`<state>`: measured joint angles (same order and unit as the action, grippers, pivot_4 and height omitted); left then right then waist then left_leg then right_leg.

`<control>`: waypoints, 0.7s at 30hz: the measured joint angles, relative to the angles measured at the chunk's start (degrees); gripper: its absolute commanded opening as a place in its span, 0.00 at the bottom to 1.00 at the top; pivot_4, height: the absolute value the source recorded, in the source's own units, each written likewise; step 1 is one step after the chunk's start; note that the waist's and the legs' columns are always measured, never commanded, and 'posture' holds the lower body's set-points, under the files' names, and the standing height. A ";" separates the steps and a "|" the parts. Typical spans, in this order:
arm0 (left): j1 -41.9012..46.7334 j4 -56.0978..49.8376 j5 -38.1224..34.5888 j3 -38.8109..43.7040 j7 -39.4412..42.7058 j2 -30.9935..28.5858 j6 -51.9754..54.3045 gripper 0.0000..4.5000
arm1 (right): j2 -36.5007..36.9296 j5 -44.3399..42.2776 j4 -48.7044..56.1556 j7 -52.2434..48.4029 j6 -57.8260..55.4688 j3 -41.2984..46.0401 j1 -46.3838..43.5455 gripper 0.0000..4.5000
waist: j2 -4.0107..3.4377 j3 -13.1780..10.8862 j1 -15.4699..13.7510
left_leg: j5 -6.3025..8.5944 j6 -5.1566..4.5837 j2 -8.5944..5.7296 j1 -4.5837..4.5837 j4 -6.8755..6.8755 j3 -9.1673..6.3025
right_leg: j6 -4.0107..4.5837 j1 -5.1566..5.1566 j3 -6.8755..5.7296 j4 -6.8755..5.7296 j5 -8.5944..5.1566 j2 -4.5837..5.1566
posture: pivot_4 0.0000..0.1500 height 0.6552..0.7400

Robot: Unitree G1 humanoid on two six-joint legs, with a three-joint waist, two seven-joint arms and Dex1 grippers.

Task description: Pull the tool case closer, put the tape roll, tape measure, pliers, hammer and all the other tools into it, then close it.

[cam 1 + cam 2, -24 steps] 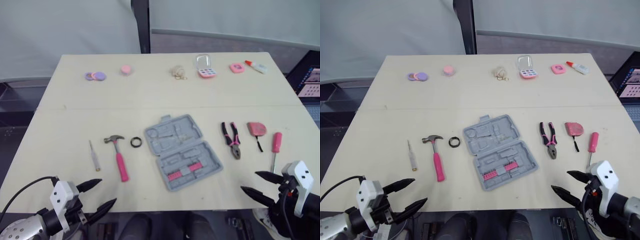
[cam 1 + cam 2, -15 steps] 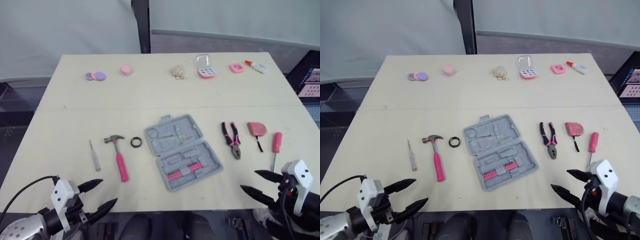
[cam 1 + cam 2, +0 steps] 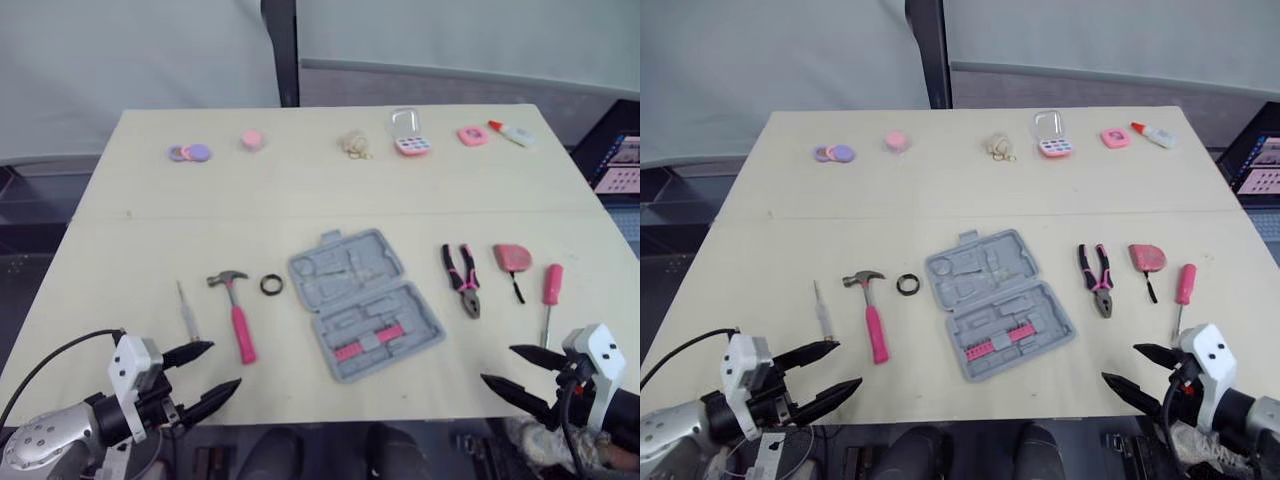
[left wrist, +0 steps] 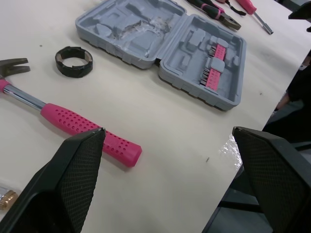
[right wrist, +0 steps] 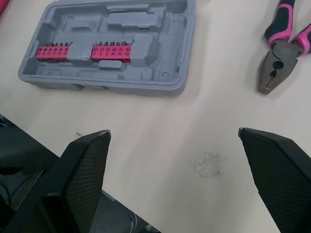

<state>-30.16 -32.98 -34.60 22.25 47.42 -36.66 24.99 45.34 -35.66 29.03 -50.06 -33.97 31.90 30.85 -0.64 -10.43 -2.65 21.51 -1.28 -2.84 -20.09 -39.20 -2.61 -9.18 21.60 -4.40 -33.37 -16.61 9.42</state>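
The tool case (image 3: 366, 305) lies open and skewed in the middle of the table (image 3: 300, 190), well apart from both grippers at the near edge. Your left gripper (image 3: 222, 366) hovers with fingers spread, near the end of the hammer (image 3: 233, 310). Your right gripper (image 3: 498, 364) is spread just as wide, below the screwdriver (image 3: 551, 285). Neither holds anything. To draw the case in, take the rim of its near half and drag it flat and slowly. Steer clear of the tape roll (image 3: 271, 285) and pliers (image 3: 462, 279) flanking it.
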 measured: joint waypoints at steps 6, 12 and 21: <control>8.00 3.95 -4.70 -0.26 -1.21 -6.47 12.29 0.60 | 6.34 -1.64 0.68 0.60 -5.30 -0.05 -8.85 0.59 | -0.03 0.01 0.11 | -0.01 0.01 0.04 0.02 -0.10 -0.01 | 0.02 0.00 0.01 -0.13 -0.01 -0.03 | 1.00 1.00; 18.22 7.15 -4.97 -4.82 -3.89 -8.34 19.97 0.01 | 10.57 -0.63 -1.54 0.87 -8.56 -7.41 -20.15 0.00 | -0.04 0.03 0.34 | 0.03 0.02 -0.03 -0.06 -0.09 -0.09 | 0.04 0.20 -0.01 -0.31 -0.01 -0.01 | 1.00 1.00; 31.12 9.53 -1.33 -17.32 -10.51 -4.12 25.89 0.01 | 11.52 5.87 -12.11 1.57 -10.04 -24.10 -40.75 0.00 | -0.04 0.03 1.52 | 0.04 0.05 -0.02 -0.13 -0.10 0.03 | 0.04 0.51 -0.04 -0.57 -0.01 0.00 | 1.00 1.00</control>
<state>0.96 -23.45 -35.93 4.93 36.91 -40.78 50.87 56.85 -29.79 16.92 -48.49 -44.01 7.80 -9.90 -0.68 -10.40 -1.13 21.55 -1.23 -2.86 -20.22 -39.31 -2.57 -9.15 22.11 -4.44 -33.95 -16.63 9.42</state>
